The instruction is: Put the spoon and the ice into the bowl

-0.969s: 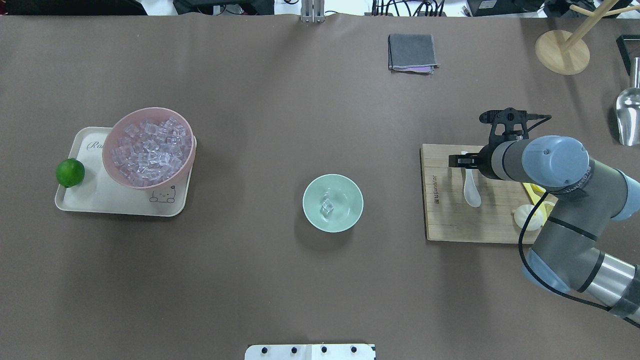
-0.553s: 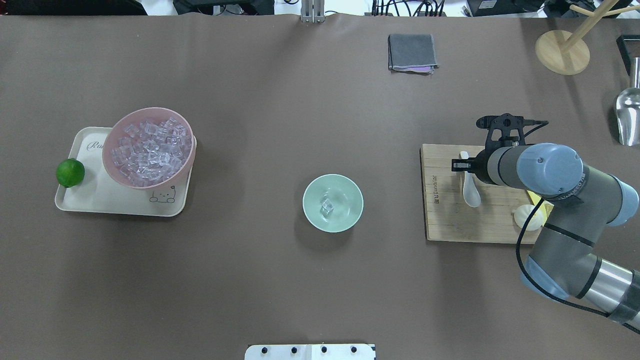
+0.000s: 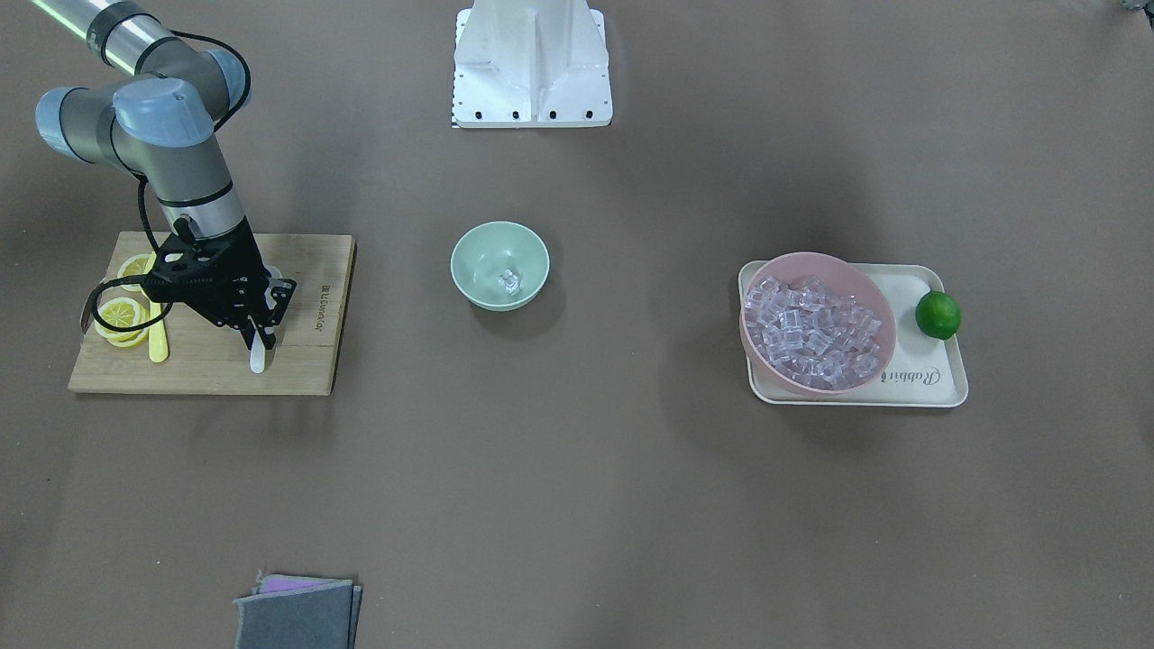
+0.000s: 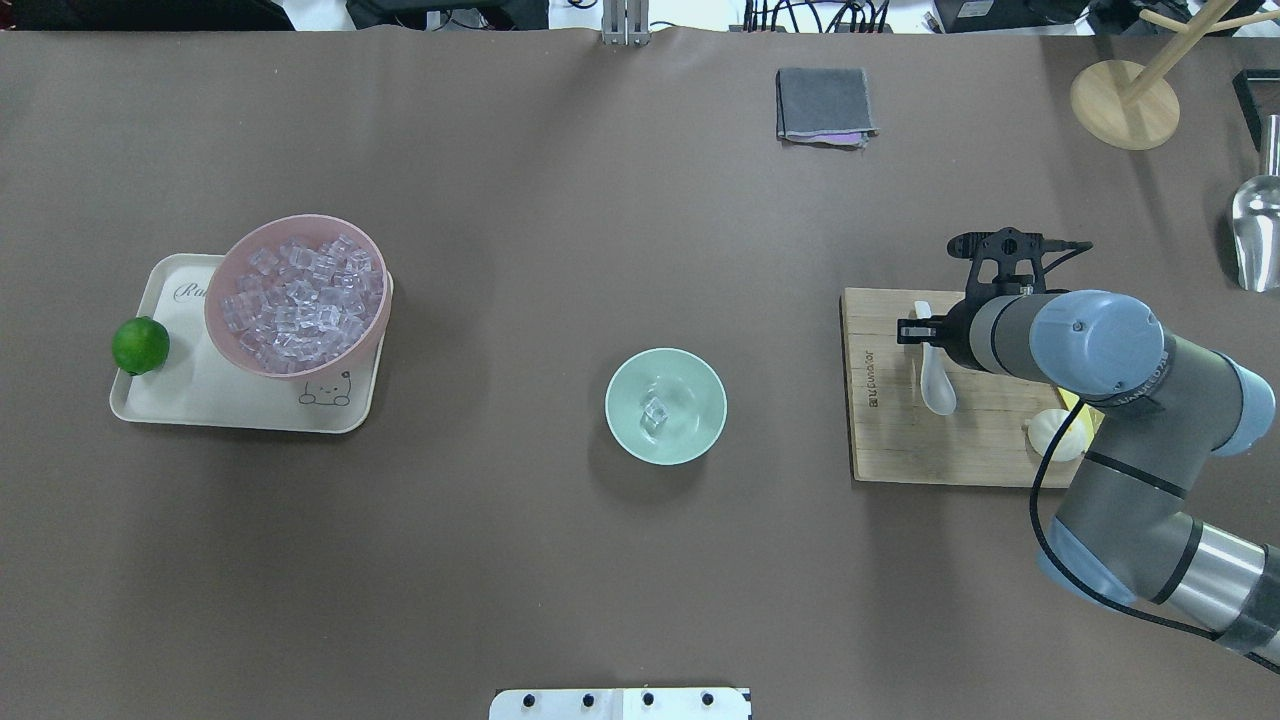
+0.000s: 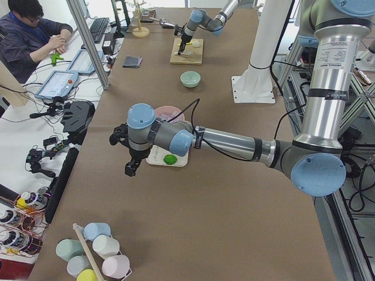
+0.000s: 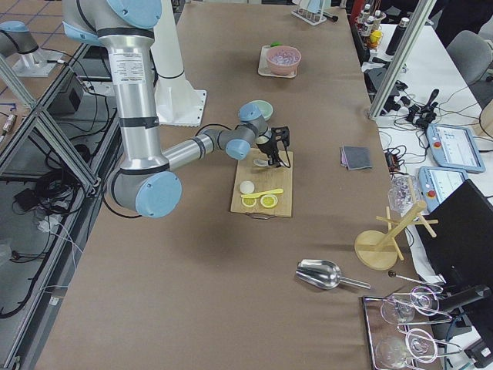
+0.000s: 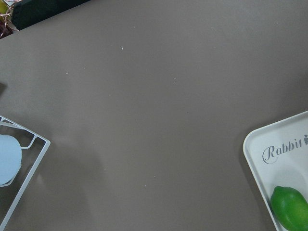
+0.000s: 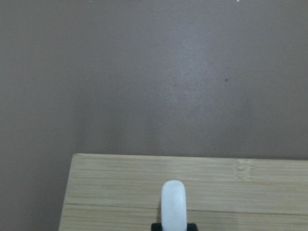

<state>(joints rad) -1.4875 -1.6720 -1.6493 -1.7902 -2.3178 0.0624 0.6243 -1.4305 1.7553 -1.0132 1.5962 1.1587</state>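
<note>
Far left, the left end effector (image 5: pixel 131 168) hangs over the table (image 4: pixel 600 200) beside the tray (image 4: pixel 200 400). It appears only in the left side view, too small to tell whether its fingers are apart or together. The overhead view shows a lime (image 4: pixel 140 345) on the tray's left edge. Next to it on the tray is a pink bowl (image 4: pixel 296 369) heaped with ice (image 4: pixel 300 305).

At the centre stands the mint bowl (image 4: pixel 690 435), holding a single cube (image 4: pixel 654 412).

To the right lies a cutting board (image 4: pixel 900 450). Over it, the right end effector (image 4: pixel 921 330) pinches the spoon (image 4: pixel 940 388) by its handle. The scoop shows from overhead, while the front-facing view hides it behind the fingers. The right wrist view, cut off at its bottom edge, shows only the handle's rounded end between black pads.

The arm covers most of the lemon slices (image 3: pixel 122 315) and yellow knife (image 3: pixel 157 338) from overhead, but the front-facing view shows them.
</note>
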